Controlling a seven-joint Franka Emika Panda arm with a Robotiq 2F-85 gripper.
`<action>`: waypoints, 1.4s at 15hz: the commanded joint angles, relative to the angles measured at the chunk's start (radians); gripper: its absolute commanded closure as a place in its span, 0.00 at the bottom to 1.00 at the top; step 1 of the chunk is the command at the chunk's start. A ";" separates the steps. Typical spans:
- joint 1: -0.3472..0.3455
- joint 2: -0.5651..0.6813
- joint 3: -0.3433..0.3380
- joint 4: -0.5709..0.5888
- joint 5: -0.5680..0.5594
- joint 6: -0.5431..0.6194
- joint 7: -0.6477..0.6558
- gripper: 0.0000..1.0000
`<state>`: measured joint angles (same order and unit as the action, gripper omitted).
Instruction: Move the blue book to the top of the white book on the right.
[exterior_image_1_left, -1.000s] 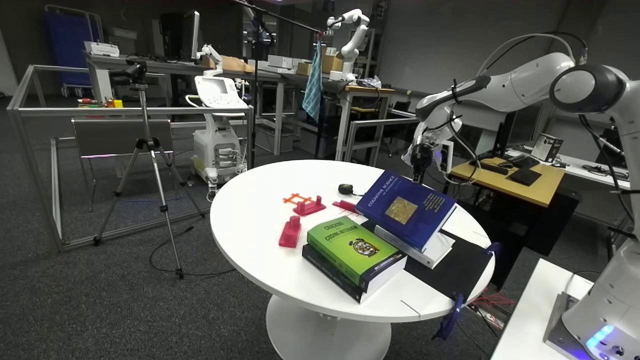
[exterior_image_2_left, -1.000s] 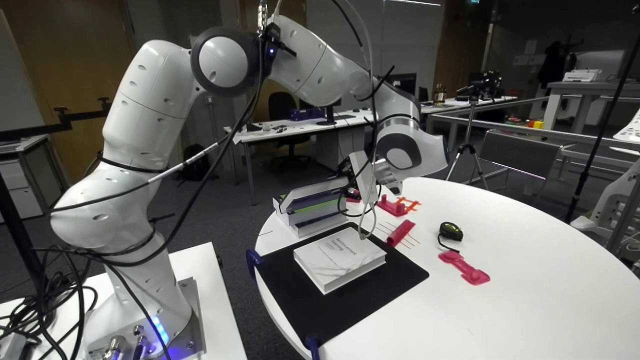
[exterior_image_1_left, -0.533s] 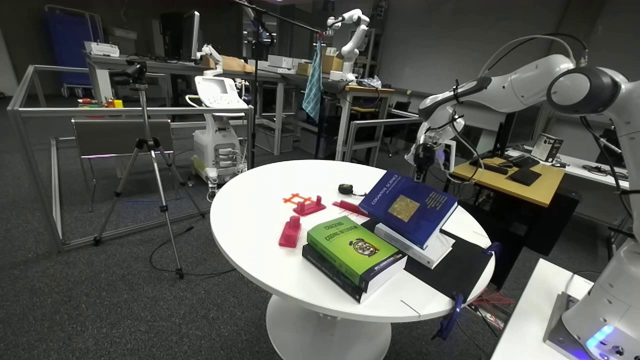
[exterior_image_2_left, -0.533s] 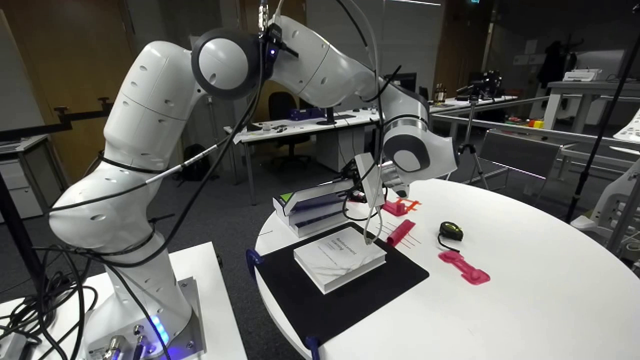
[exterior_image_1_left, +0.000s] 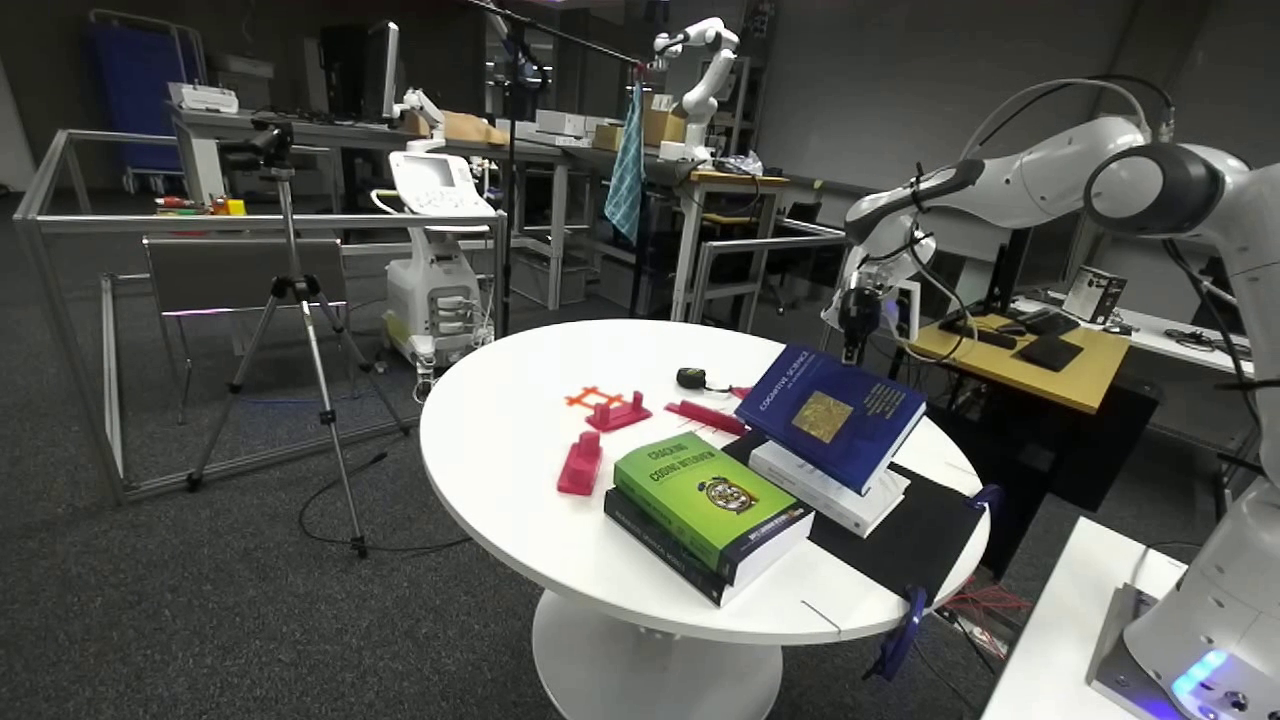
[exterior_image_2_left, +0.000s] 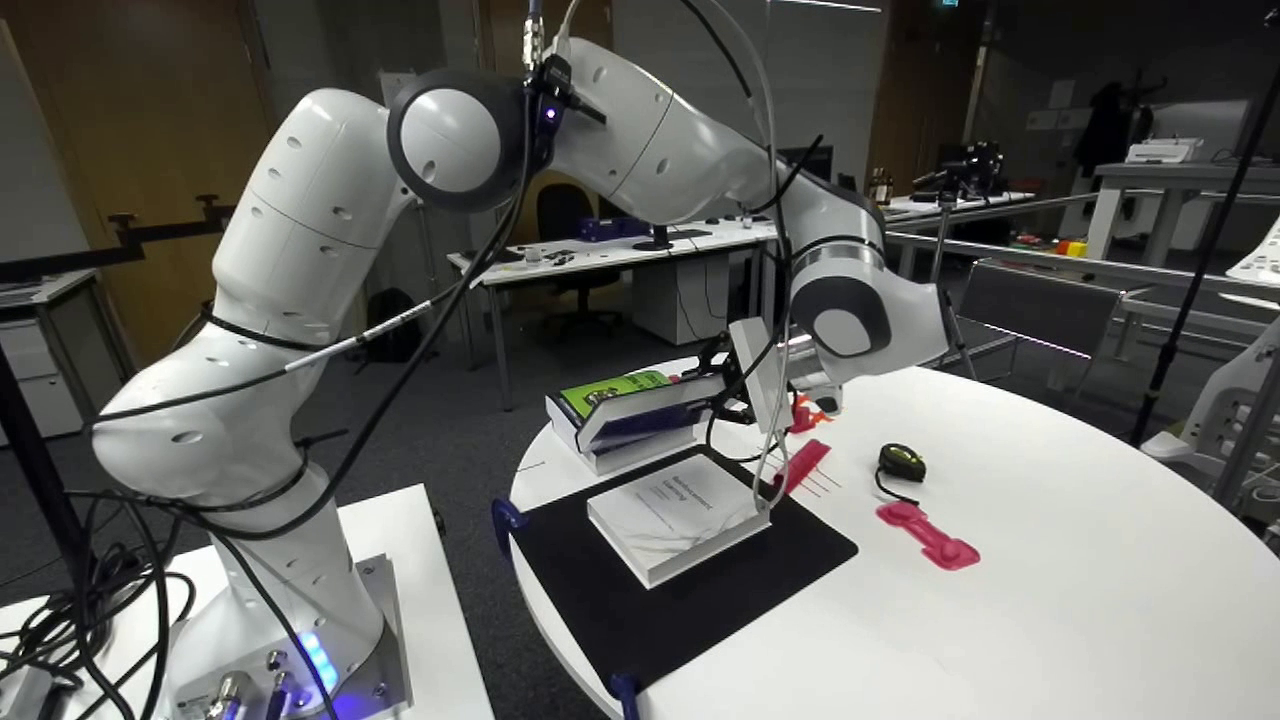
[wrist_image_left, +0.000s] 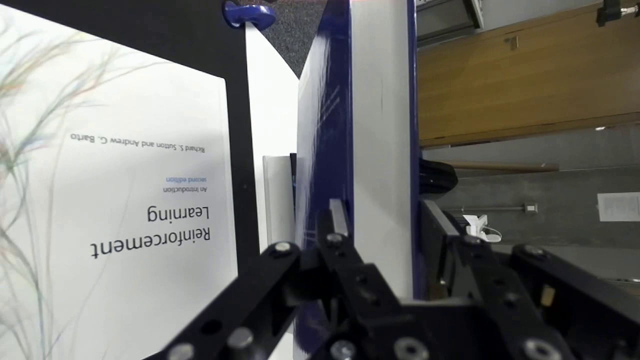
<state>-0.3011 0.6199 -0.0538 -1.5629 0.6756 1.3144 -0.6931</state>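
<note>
The dark navy blue book shows in both exterior views (exterior_image_1_left: 835, 385) (exterior_image_2_left: 650, 418), raised above the table and tilted. My gripper (exterior_image_1_left: 850, 352) (exterior_image_2_left: 715, 395) is shut on one edge of it. In the wrist view the jaws (wrist_image_left: 387, 215) stand on both sides of the blue book's page edge (wrist_image_left: 382, 125). The white book (exterior_image_2_left: 680, 515) lies flat on a black mat. In an exterior view the blue book partly hides the white book (exterior_image_1_left: 800, 488). In the wrist view the white book (wrist_image_left: 125, 200) lies left of the blue book, uncovered.
A green book (exterior_image_1_left: 710, 490) lies on a black book (exterior_image_1_left: 655, 540) beside the mat (exterior_image_2_left: 740, 610). Blue clamps (exterior_image_1_left: 905, 635) sit at the table edge. A tape measure (exterior_image_2_left: 902, 463) and several pink parts (exterior_image_2_left: 928, 537) lie on the table.
My gripper and the blue book have moved away from the green book, rightward in both exterior views and slightly lower. More of the green book's cover shows. The white book has not moved.
</note>
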 joint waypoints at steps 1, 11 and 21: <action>-0.038 -0.009 0.013 0.059 -0.009 -0.112 -0.001 0.85; -0.032 0.042 0.038 0.093 -0.127 -0.103 -0.052 0.85; -0.021 0.110 0.045 0.107 -0.162 -0.004 -0.042 0.85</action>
<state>-0.3124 0.7283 -0.0204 -1.4590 0.5204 1.3104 -0.7393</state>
